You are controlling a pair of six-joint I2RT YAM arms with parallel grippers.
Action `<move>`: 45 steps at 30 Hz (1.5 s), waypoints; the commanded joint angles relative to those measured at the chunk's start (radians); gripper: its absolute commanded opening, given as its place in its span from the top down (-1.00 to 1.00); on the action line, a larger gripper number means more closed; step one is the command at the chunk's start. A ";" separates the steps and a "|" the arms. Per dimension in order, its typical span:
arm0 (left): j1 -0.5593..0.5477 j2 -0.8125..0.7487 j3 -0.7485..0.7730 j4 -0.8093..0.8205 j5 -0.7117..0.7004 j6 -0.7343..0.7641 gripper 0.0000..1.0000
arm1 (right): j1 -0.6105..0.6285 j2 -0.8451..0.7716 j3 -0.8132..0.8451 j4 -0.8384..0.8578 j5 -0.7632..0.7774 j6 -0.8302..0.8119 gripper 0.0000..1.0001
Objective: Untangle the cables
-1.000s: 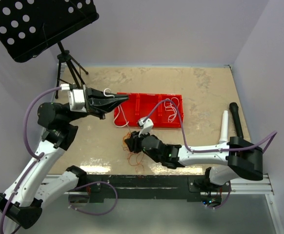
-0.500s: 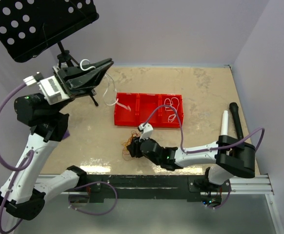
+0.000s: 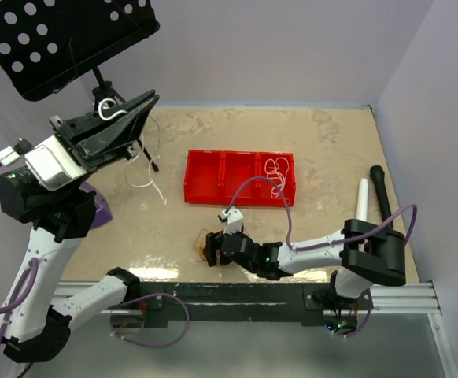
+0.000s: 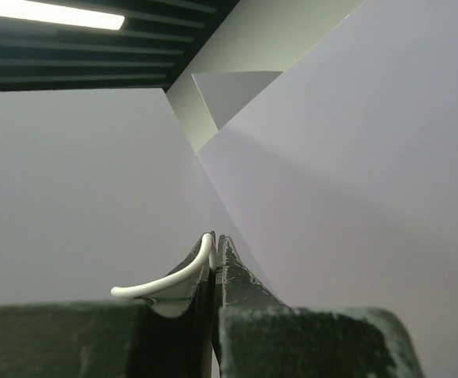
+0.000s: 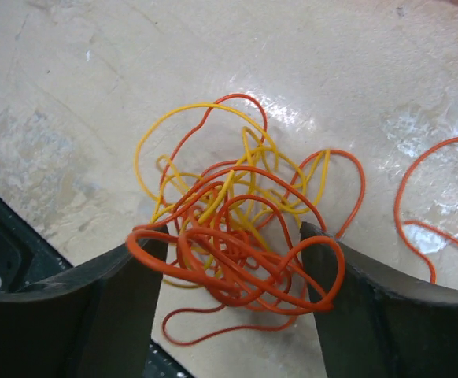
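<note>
My left gripper [image 3: 145, 101] is raised high at the back left and shut on a white cable [image 3: 152, 187], which hangs down to the table left of the red tray [image 3: 204, 175]. In the left wrist view the white cable [image 4: 166, 279] is pinched at the tips of the left gripper [image 4: 216, 240]. My right gripper [image 3: 210, 247] is low near the table's front edge. It is open, its fingers either side of a tangle of orange and yellow cables [image 5: 237, 236]. One orange loop drapes over both fingers of the right gripper [image 5: 230, 244]. Another white cable [image 3: 276, 169] lies in the tray's right compartment.
A black perforated music stand [image 3: 56, 39] on a tripod [image 3: 107, 98] stands at the back left, close to the left gripper. A black tool [image 3: 380, 193] and a white one [image 3: 362, 201] lie at the right. A loose orange cable [image 5: 418, 197] lies right of the tangle.
My left gripper rose and swung left, drawing the white cable out of the tray's left compartment onto the table. My right gripper moved toward the near edge, down over the tangle.
</note>
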 commanded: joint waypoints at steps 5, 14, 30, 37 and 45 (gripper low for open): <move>0.005 -0.079 -0.210 -0.073 -0.008 0.049 1.00 | 0.043 -0.252 0.168 -0.180 0.076 -0.064 -0.74; 0.005 -0.132 -0.348 -0.133 -0.001 0.079 1.00 | 0.063 -0.452 0.303 -0.286 0.101 -0.225 -0.85; 0.005 -0.132 -0.397 -0.193 0.167 -0.030 1.00 | 0.063 -0.415 0.477 -0.134 0.047 -0.598 -0.97; 0.005 -0.129 -0.411 -0.147 0.242 -0.102 1.00 | 0.061 -0.377 0.504 -0.050 0.070 -0.641 -0.97; 0.004 -0.112 -0.396 -0.136 0.299 -0.135 1.00 | 0.060 -0.230 0.595 0.022 0.122 -0.661 -0.90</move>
